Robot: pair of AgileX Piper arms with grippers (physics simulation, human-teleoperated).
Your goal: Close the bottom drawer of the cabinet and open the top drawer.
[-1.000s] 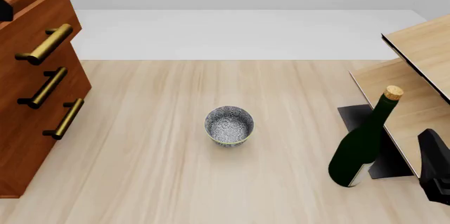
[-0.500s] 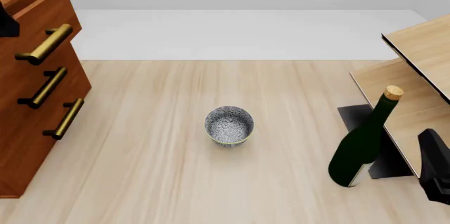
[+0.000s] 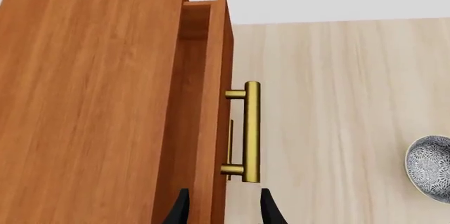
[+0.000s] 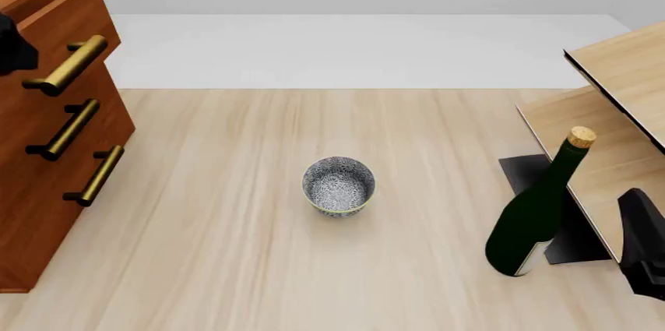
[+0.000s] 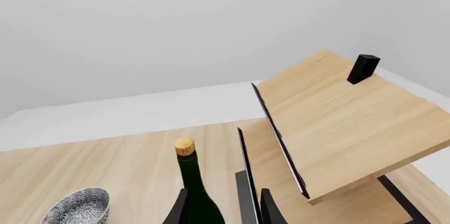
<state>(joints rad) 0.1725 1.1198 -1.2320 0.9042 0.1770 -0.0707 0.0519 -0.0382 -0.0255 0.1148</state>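
At the cabinet (image 4: 52, 136), the left gripper (image 3: 223, 209), jaws parted, is lowered since earlier toward the slightly drawn top drawer (image 3: 211, 103).

The cabinet (image 4: 47, 136) is smooth reddish wood with satin brass handles (image 4: 68, 65); the bottle (image 4: 532, 214) is glossy dark glass.
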